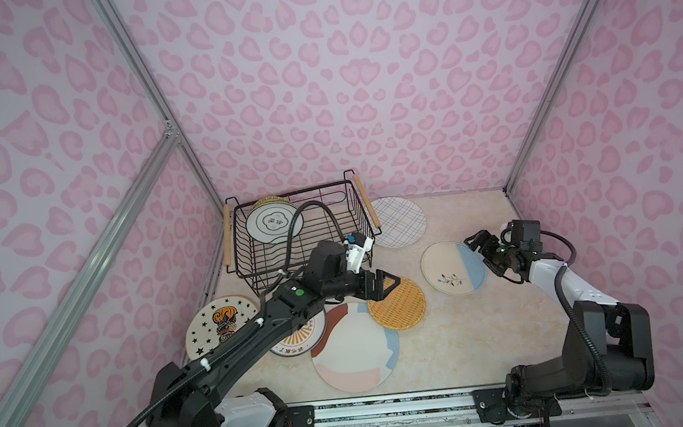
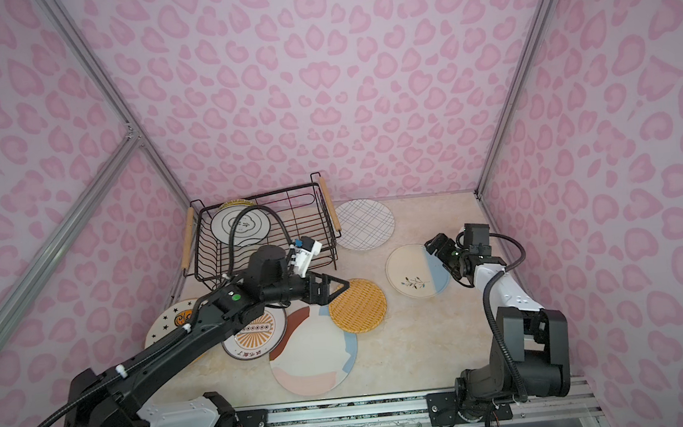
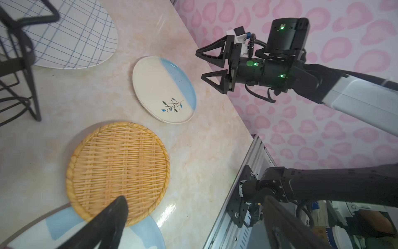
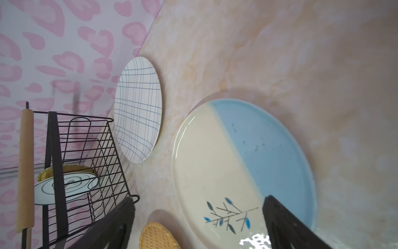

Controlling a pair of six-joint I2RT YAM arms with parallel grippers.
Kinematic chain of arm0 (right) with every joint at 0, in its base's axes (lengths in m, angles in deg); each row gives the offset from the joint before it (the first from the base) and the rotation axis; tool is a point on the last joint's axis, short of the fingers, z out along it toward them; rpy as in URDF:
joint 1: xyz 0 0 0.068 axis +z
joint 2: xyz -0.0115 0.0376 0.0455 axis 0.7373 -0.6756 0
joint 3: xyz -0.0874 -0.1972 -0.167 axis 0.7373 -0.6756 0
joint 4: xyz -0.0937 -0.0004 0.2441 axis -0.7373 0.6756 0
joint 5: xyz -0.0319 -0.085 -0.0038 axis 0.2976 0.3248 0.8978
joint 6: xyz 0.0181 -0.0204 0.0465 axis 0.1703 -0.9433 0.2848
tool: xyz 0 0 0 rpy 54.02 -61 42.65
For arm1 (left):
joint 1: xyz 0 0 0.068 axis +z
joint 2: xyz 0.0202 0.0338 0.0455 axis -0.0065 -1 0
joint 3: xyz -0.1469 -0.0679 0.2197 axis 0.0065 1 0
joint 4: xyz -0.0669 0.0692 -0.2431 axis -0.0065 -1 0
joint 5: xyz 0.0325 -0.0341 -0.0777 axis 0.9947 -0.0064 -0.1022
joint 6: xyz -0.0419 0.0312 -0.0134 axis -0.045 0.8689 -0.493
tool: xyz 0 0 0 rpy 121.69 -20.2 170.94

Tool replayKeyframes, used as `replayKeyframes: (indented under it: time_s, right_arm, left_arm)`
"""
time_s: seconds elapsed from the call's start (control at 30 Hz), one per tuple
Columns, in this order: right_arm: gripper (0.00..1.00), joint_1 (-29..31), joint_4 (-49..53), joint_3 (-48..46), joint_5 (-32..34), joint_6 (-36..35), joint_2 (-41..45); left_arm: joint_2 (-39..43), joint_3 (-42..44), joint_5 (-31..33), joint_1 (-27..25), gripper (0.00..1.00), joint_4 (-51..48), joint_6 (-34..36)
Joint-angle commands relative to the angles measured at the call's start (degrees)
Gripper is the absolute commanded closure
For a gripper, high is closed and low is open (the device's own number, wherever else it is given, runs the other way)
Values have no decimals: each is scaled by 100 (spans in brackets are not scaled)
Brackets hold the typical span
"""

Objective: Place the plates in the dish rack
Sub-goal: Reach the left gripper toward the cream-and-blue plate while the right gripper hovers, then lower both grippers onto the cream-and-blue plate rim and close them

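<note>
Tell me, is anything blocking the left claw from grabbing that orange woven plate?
Nothing visible does. The open left gripper hangs right over the edge of the orange woven plate. That plate lies uppermost, its rim overlapping the pastel-patch plate, with nothing on it.

Left fingers [image 1: 393,278] and right fingers [image 3: 199,52] spread wide.
</note>
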Motion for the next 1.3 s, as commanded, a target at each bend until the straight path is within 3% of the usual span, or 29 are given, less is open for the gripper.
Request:
replayKeyframes:
  time_s: [0.0, 0.17, 0.47, 0.73, 0.9, 1.07, 1.27]
  right_arm:
    - [6, -194, 130, -169, 134, -368, 57]
    - [6, -330, -76, -399, 113, -541, -117]
    - [6, -422, -537, -475, -174, -665, -770]
    - [9, -437, -1081, -479, -431, -470, -1268]
    - [10, -466, -695, -163, -273, -561, -1582]
    - [15, -471, 63, 317, -157, -915, -1861]
    - [12, -444, 460, 401, -297, -1202, -1849]
  left_arm:
    - [-904, -744, 565, -331, 5, -296, -155]
    - [-2292, -2032, 1107, -766, 6, -514, -329]
    - [-3938, -3220, 1628, -825, 15, -445, -750]
    - [-4822, -3980, 2135, -825, 22, -377, -1182]
    - [-5277, -4395, 2486, -825, 27, -526, -1493]
    - [-5604, -4651, 2369, -773, 29, -566, -1574]
    - [-5872, -4654, 2090, -720, 37, -406, -1806]
